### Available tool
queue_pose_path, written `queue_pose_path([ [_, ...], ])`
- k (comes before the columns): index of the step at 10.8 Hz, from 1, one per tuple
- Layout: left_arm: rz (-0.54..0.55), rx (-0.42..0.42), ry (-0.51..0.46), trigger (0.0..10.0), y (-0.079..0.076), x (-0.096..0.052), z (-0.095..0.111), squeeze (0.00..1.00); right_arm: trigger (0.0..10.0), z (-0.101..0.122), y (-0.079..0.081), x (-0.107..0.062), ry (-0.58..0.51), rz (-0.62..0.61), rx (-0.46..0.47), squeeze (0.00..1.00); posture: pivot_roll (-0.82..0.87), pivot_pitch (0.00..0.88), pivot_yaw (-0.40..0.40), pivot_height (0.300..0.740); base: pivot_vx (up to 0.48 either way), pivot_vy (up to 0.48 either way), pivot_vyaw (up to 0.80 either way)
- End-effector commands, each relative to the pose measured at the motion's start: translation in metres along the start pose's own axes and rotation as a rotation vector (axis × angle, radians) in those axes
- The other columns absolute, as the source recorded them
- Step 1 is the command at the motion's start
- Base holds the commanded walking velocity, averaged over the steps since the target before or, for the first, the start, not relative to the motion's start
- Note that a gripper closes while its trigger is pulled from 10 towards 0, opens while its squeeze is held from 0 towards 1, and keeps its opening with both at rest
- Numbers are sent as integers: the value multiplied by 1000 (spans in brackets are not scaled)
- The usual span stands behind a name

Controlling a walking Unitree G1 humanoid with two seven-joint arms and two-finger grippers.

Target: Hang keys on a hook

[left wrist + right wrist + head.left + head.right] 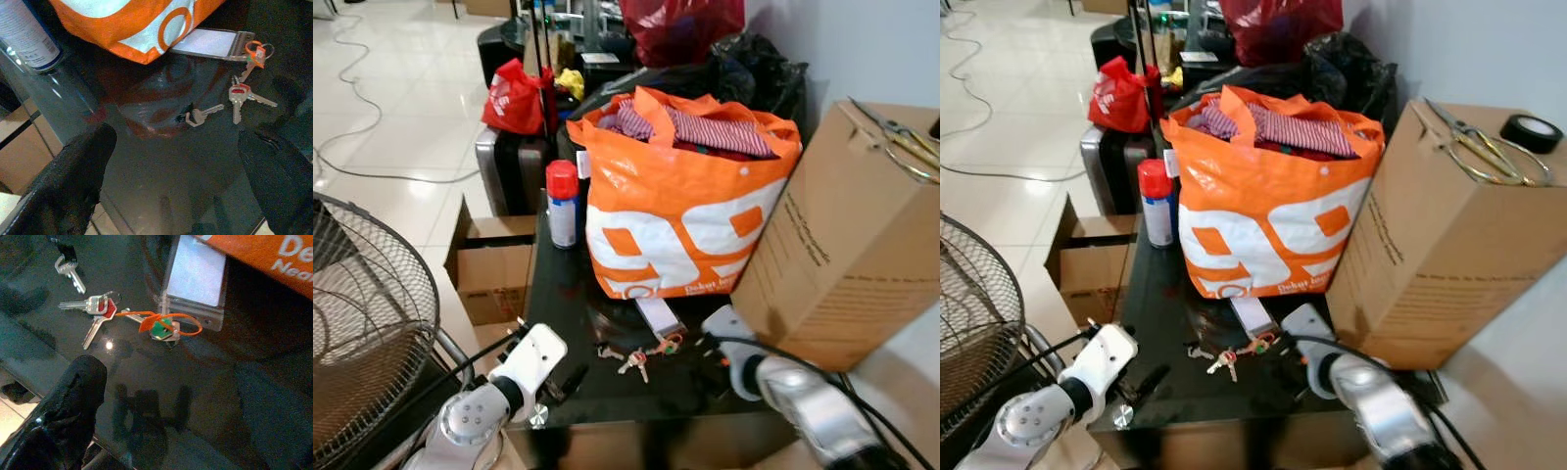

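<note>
The left gripper (570, 380) was held low over the near edge of the dark glass table (558, 294), its black fingers (73, 181) spread wide with nothing between them. The right gripper (710, 377) was poised over the table's near right part, just right of the keys; one dark finger (68, 396) could be made out in its wrist view, but whether the pair was spread or closed could not be told. The keys (634, 362) lay flat on the glass between the two grippers: a lone silver key (200, 115) toward the left, a red-capped pair (240, 94) in the middle, and an orange loop with a green tag (161, 327) beside them. Just beyond, touching the loop, a pale card holder (658, 315) lay against the foot of an orange bag (675, 215) stuffed with striped cloth. A red-capped spray can (562, 204) stood left of the bag. A cardboard box (847, 235) stood to the right, with scissors (1474, 142) and a roll of black tape (1531, 132) on top. A fan grille (362, 323) was seen at the near left, and further bags farther back.
</note>
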State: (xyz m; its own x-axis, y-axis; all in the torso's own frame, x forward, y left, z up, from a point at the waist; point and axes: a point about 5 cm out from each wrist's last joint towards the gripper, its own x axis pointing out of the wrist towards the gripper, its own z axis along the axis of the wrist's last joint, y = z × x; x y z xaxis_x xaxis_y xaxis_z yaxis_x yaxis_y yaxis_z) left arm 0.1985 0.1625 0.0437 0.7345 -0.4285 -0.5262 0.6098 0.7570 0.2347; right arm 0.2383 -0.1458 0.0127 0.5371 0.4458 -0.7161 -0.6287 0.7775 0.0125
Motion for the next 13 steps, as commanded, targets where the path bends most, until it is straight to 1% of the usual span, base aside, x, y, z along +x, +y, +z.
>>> queue_pose_path([
  [1, -5, 12, -29, 10000, 0, 4, 6, 341, 10000, 8, -2, 5, -29, -8, -16, 761, 44, 0, -72, 740, 0, 0, 0],
  [2, -10, 16, -36, 10000, 1, 5, 9, 337, 10000, 15, -1, 12, -63, -13, -19, 0, 43, 0, -75, 740, 0, 0, 0],
  [3, -13, 16, -68, 10000, 1, 8, 14, 345, 10000, 24, 2, 22, -102, -27, -54, 0, 40, 0, -80, 740, 0, 0, 0],
  [4, -25, 13, -77, 10000, -1, 9, 16, 341, 10000, 27, 6, 28, -101, -16, -89, 0, 42, 0, -83, 740, 0, 0, 0],
  [5, -36, 17, -75, 10000, -4, 8, 16, 345, 5098, 27, 12, 34, -86, 13, -151, 0, 41, 0, -84, 740, 0, 0, 0],
  [6, -41, 18, -73, 10000, -4, 6, 16, 345, 2588, 25, 17, 40, -61, 29, -203, 0, 43, 0, -85, 740, 0, 0, 0],
  [7, -43, 20, -74, 10000, -5, 5, 17, 345, 627, 23, 18, 44, -46, 30, -235, 0, 48, 0, -86, 740, 0, 0, 0],
  [8, -43, 20, -75, 10000, -5, 3, 17, 341, 706, 23, 18, 46, -44, 31, -262, 0, 50, 0, -87, 740, 0, 0, 0],
  [9, -42, 21, -75, 10000, -5, 2, 18, 345, 1451, 26, 16, 48, -56, 18, -279, 0, 51, 0, -87, 740, 0, 0, 0],
  [10, -42, 21, -76, 10000, -5, 2, 18, 341, 980, 27, 14, 49, -62, 10, -277, 0, 51, 0, -87, 740, 0, 0, 0],
  [11, -41, 22, -77, 10000, -5, 2, 19, 345, 0, 28, 14, 51, -59, 3, -284, 0, 53, 0, -89, 740, 0, 0, 0],
  [13, -39, 21, -78, 10000, -4, 1, 19, 345, 0, 25, 15, 54, -42, 16, -312, 0, 55, 0, -91, 740, 0, 0, 0],
])
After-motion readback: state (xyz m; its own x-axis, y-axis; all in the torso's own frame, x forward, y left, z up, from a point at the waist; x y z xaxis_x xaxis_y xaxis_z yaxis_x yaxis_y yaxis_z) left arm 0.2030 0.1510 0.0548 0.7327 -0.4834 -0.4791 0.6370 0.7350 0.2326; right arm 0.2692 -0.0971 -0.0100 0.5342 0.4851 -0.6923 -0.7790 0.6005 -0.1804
